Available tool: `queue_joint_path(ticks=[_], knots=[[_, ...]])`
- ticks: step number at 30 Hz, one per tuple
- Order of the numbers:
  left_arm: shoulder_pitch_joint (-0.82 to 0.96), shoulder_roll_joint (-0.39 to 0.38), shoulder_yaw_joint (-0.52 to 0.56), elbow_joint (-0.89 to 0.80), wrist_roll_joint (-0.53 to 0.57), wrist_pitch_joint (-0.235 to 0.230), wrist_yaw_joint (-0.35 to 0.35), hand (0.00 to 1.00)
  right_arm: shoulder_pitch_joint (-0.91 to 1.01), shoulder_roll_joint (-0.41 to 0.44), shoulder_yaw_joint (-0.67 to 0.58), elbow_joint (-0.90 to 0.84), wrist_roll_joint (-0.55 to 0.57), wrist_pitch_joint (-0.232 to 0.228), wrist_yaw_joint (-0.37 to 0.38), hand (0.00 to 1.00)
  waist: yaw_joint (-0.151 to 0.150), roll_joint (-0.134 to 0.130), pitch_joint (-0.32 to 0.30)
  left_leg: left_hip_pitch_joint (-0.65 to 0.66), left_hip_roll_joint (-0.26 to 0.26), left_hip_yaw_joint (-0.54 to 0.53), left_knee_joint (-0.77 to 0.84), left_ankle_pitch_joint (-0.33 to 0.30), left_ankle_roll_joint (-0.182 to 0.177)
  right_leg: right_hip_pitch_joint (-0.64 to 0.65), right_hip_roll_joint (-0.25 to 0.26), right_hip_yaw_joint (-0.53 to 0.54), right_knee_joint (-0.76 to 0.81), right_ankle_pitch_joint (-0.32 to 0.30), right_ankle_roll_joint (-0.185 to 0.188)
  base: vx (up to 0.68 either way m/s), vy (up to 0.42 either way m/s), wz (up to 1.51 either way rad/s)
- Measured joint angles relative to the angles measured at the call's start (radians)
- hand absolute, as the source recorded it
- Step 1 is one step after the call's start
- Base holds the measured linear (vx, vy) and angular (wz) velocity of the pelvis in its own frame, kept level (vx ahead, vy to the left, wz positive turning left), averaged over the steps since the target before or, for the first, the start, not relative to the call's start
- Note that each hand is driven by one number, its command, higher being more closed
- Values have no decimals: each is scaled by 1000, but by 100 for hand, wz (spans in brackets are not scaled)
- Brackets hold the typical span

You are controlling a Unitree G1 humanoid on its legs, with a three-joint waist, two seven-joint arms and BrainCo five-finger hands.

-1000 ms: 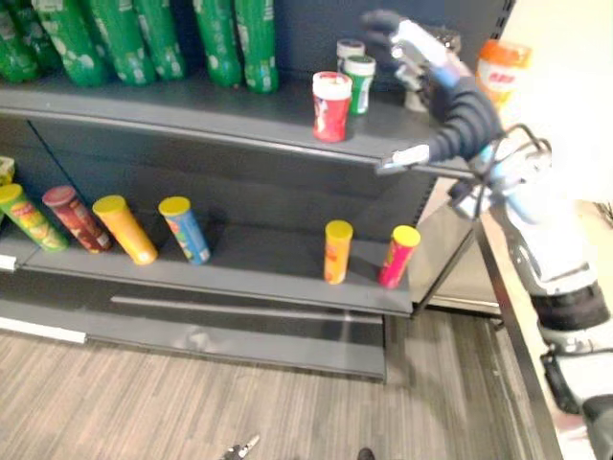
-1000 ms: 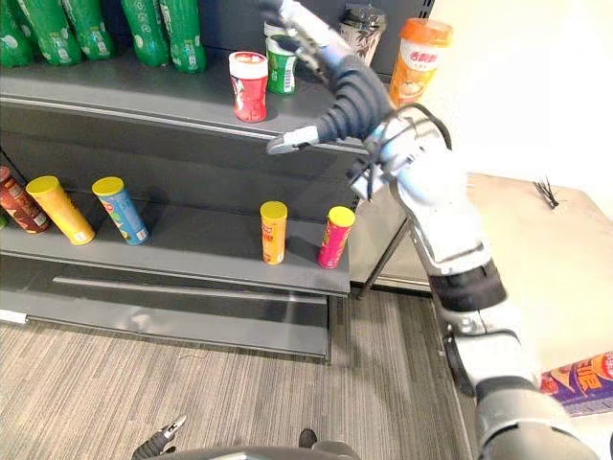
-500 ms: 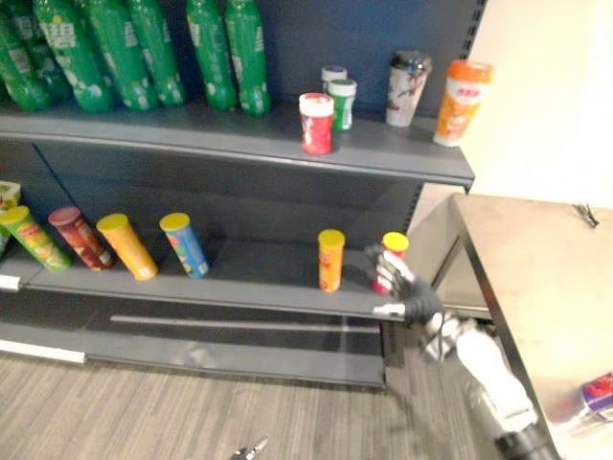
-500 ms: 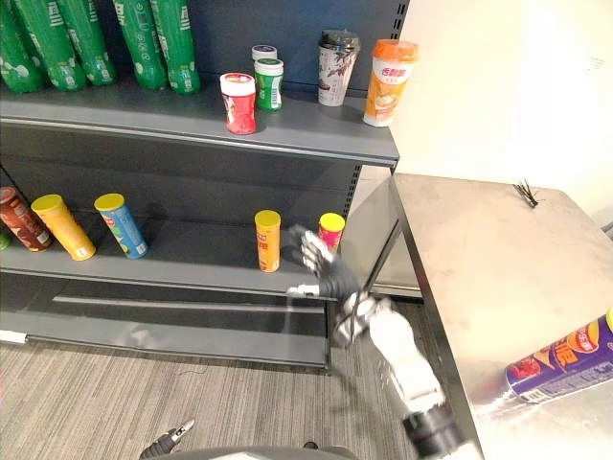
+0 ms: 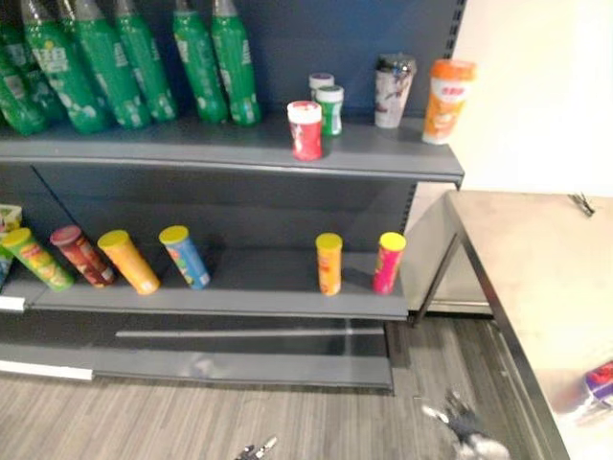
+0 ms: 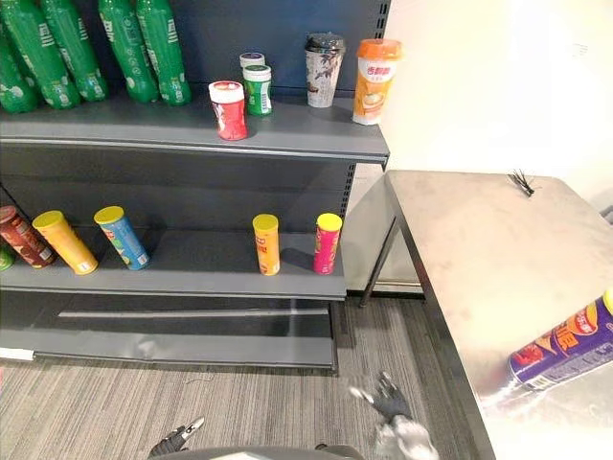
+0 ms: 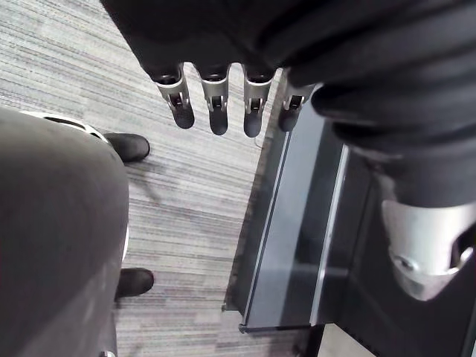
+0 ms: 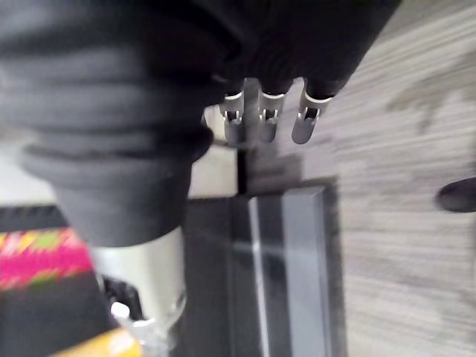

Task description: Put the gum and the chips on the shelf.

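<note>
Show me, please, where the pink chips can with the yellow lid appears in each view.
Left eye view: the pink chips can stands upright at the right end of the lower shelf.
Right eye view: the can, same spot, near the middle.
Right wrist view: a pink patch, probably it.
Shared landmark: the orange can just left of it.

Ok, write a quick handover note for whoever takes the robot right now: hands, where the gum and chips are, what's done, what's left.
Hands: the left robot hand is open and empty, low over the floor. The right robot hand is open and empty, low beside the table.
Gum: the red gum stands on the top shelf, apparently done.
Chips: a purple can lies on its side on the table. Other cans stand on the lower shelf.
Left to do: probably pick up the purple can and shelve it.
</note>
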Motion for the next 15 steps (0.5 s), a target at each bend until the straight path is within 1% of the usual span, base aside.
queue_joint_path(ticks=[1, 2, 4, 5, 6, 8, 9, 10, 11, 15], knots=[[4, -4, 10, 0, 0, 0, 2, 0, 17, -4, -56, 82, -10, 1, -13, 0, -16, 4, 2, 1, -2, 3, 0, -3, 1, -1, 0, 5, 0, 0, 0, 26, 12, -7], [7, -5, 13, 1, 0, 0, 2, 0, 25, -5, -79, 122, -15, 2, -13, 0, -22, 6, 4, 1, -2, 4, 0, -4, 1, -1, 0, 5, 0, -1, 1, 33, 13, -9], [8, -21, 52, 3, -2, 0, 5, 0, 43, 5, -180, 254, -14, 19, -32, 0, -25, 10, 8, 1, -2, 17, 0, -7, 1, -11, 1, 17, 7, -3, 2, 29, 8, -14], [7, -24, 63, 3, -3, 0, 6, 0, 49, 10, -203, 279, -14, 24, -36, 0, -25, 14, 11, 3, -2, 22, 0, -8, 1, -12, 2, 20, 7, -3, 2, 30, 6, -24], [5, -31, 92, 3, -6, 0, 10, 0, 60, 23, -251, 313, -12, 41, -48, 0, -25, 13, 27, 15, -2, 36, 0, -11, 0, -9, 6, 33, 8, -3, 2, 18, 3, -23], [7, -41, 126, 3, -8, 0, 17, 0, 75, 41, -281, 326, -5, 41, -53, 0, -25, 14, 37, 22, 0, 53, 0, -14, -1, -10, 11, 43, 8, -3, 2, 7, 0, -27], [7, -49, 148, 3, -8, 0, 23, 0, 81, 55, -301, 334, -1, 44, -55, 0, -25, 19, 41, 32, 0, 61, 0, -18, 1, -7, 13, 51, 9, -3, 2, 13, 4, -21], [8, -54, 155, 3, -9, 0, 25, 0, 86, 57, -310, 334, 3, 46, -56, 0, -25, 14, 45, 34, 0, 64, 0, -19, 1, -5, 13, 54, 8, -3, 2, 29, 14, -14], [8, -62, 168, 3, -9, 0, 30, 0, 91, 66, -330, 334, 18, 48, -57, 0, -25, 17, 47, 40, -1, 67, 0, -21, 1, 0, 13, 58, 7, -3, 2, 41, 29, -11], [10, -64, 167, 3, -7, -12, 41, 0, 98, 73, -330, 334, 62, 50, -55, 0, -22, 18, 51, 55, -2, 82, 0, -28, 0, 7, 14, 68, 6, -7, 6, 28, 18, -8]])
